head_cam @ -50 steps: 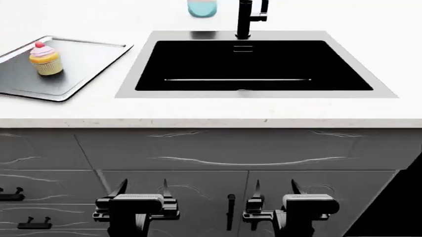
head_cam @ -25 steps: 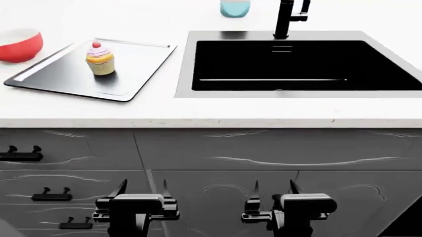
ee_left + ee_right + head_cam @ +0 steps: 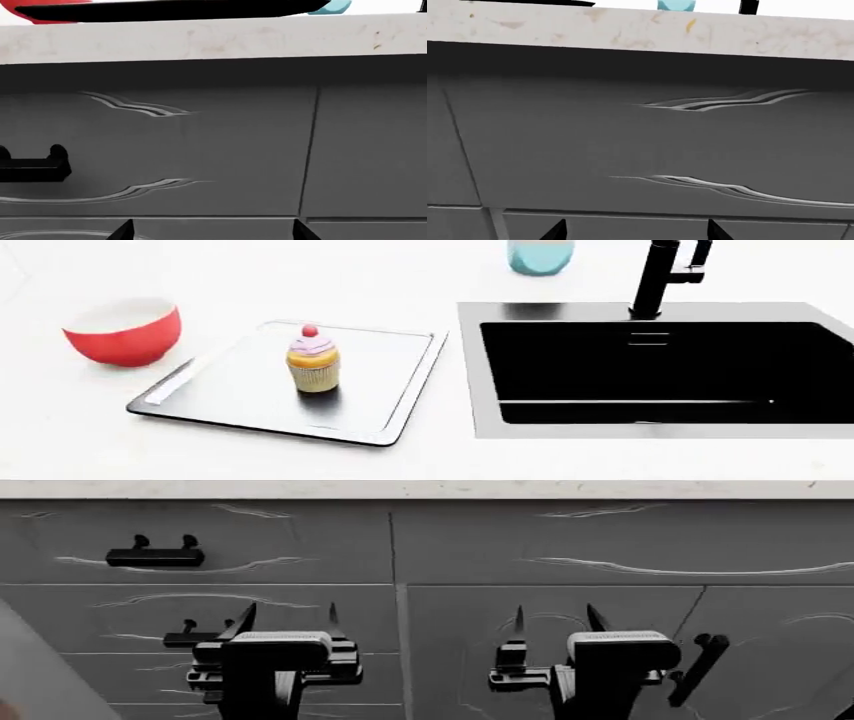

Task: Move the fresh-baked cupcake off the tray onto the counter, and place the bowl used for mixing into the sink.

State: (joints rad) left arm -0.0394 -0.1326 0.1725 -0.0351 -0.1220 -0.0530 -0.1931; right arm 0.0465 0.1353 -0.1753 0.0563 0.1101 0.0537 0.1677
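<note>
While both arms hung low in front of the grey cabinet fronts [image 3: 574, 540], neither had anything in hand: the left gripper [image 3: 286, 622] and the right gripper [image 3: 554, 620] each stood with fingers parted and empty, well below the counter [image 3: 267, 465]. On the tray [image 3: 240, 390] the cupcake [image 3: 312, 360] stood upright near the middle, with the bowl [image 3: 124, 332] resting on the counter just beyond the tray's far left corner and the sink [image 3: 667, 370] well to the right. The likeliest trouble seemed to be the reach itself: arms raised from so low could catch the counter's edge or nudge the tray's near rim. A pinch set too high could smear the frosting or tip the small cupcake. The bowl, wide and glossy, looked apt to slip from a rim grasp on the long carry across to the sink.
</note>
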